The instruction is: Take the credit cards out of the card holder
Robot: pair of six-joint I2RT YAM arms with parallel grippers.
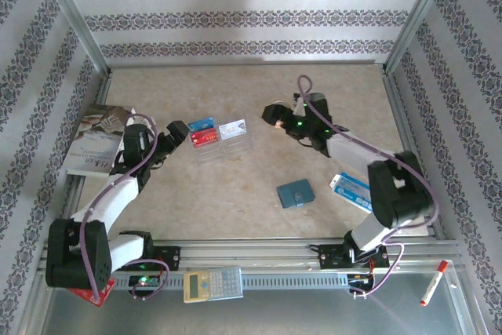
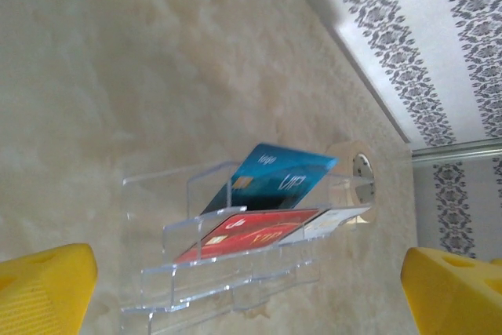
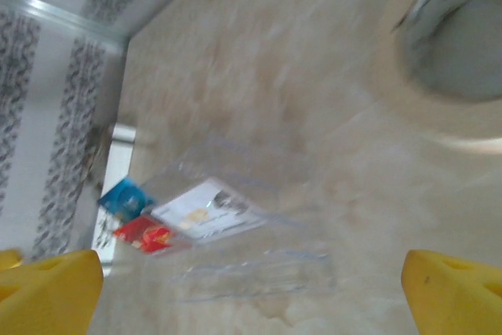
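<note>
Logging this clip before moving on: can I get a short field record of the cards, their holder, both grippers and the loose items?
holder: clear tiered stand, mid table, between the two grippers
cards: blue card, red card, silver-grey card, all in the stand
left gripper: open, empty, close at the stand's left side
right gripper: open, empty, right of the stand, apart from it
loose items: teal-blue wallet lying flat; blue-and-white packet; calculator on the near rail

Your arms (image 1: 110,194): white links, black joints, left and right alike.
Your cables (image 1: 413,172): purple, looped along each arm.
Your fingers (image 2: 39,288): yellow, with small holes.
Your lights (image 1: 299,124): green.
</note>
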